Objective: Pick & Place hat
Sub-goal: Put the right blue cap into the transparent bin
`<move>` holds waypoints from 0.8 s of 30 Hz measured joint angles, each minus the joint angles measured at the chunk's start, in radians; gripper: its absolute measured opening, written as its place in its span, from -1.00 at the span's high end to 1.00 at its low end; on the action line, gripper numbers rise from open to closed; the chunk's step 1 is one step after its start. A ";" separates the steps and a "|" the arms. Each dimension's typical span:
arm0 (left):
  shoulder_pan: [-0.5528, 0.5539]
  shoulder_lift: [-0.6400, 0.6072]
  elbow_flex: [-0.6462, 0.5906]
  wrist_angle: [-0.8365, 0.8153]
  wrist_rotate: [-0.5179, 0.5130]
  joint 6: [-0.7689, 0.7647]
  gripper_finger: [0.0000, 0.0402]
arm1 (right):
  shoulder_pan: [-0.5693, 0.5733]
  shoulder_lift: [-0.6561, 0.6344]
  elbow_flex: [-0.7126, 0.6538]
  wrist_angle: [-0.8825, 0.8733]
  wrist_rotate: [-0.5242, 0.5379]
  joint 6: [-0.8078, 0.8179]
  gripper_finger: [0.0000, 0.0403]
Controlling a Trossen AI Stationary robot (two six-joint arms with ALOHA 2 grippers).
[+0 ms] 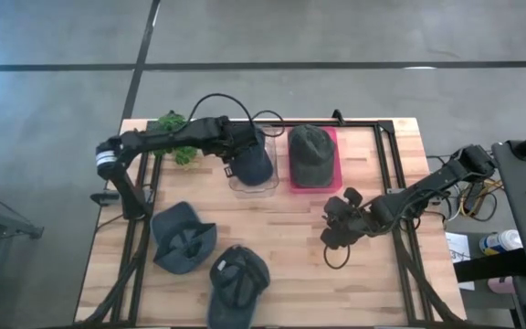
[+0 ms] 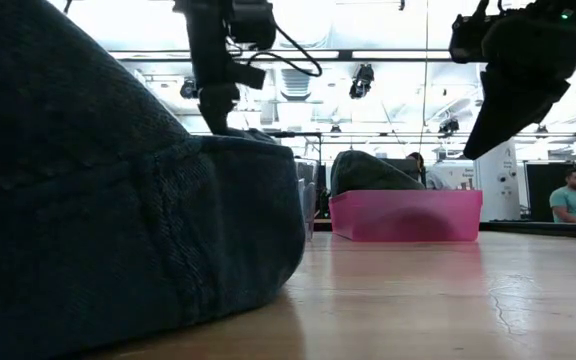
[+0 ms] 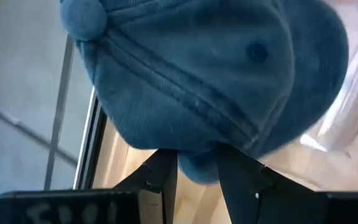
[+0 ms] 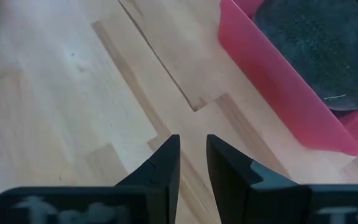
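Observation:
A blue cap point(image 1: 256, 163) sits in my left gripper point(image 3: 194, 163), over the clear bin point(image 1: 268, 187) at the table's far side. The left gripper is shut on the cap. A dark grey-green cap point(image 1: 311, 151) lies in the pink bin point(image 1: 334, 181) beside it. Two more blue caps point(image 1: 183, 238) point(image 1: 238, 279) rest on the table near its near left edge. My right gripper point(image 1: 339, 226) hangs over bare wood right of centre, near the pink bin's corner point(image 4: 272, 81). Its fingers are a narrow gap apart and hold nothing. My left gripper pinches a fold of the blue cap's crown edge point(image 3: 197, 169) between its two fingers. It comes from the table's left, slanting down. The crown, with its top button point(image 3: 82, 15), spreads out beyond the fingertips over the clear bin point(image 3: 347, 106). Whether it rests in the bin I cannot tell.
A green plant point(image 1: 176, 137) stands at the far left corner behind the left arm. In the low view one blue cap point(image 2: 118, 200) fills the near left. Bare wood lies between the bins and the near edge on the right. People sit in the room beyond point(image 2: 573, 195).

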 joint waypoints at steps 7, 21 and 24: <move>0.082 0.000 -0.041 0.125 0.081 0.265 0.56 | 0.000 -0.001 0.000 -0.001 0.000 0.028 0.65; 0.206 0.009 -0.142 0.449 0.199 0.506 0.68 | -0.018 -0.001 0.000 -0.005 0.030 0.131 0.67; 0.208 0.011 -0.186 0.427 0.173 0.520 0.68 | -0.019 -0.001 0.000 -0.004 0.021 0.134 0.67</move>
